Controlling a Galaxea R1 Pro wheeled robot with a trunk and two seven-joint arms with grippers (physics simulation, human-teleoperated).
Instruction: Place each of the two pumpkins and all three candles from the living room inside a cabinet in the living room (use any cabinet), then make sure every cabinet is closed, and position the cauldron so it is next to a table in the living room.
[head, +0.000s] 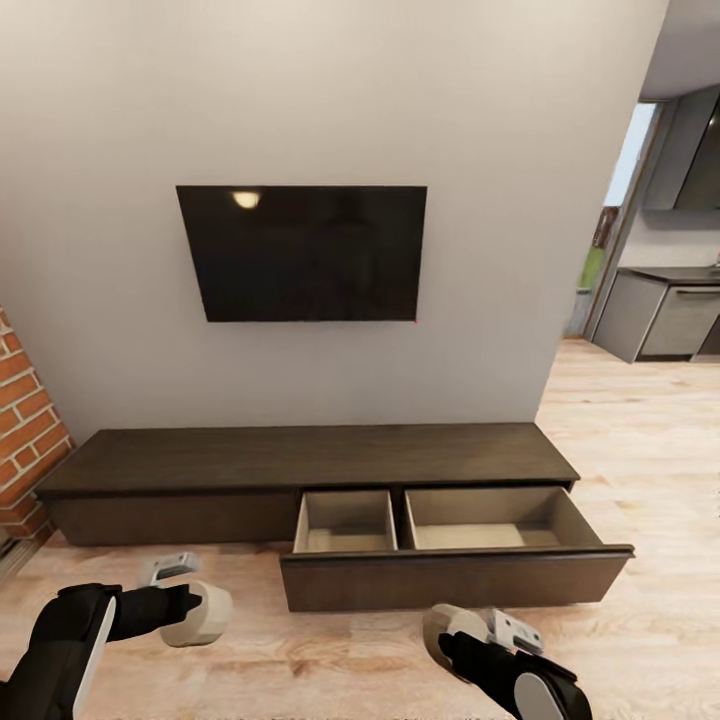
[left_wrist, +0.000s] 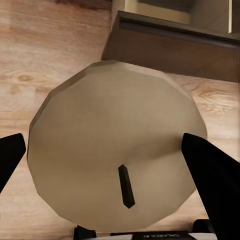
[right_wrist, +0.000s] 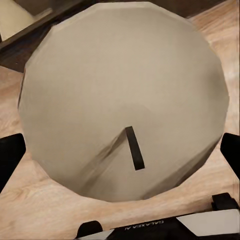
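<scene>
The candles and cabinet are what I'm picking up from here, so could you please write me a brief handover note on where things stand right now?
Left gripper: shut on a candle, its wick end facing the left wrist camera.
Right gripper: shut on a second candle.
Cabinet: straight ahead under the TV; the right drawer is pulled open, and both of its compartments look empty.
Done: two candles picked up, drawer opened.
Left: drop both candles into the drawer, fetch the third candle and two pumpkins, close every drawer, then set the cauldron beside the table.
</scene>
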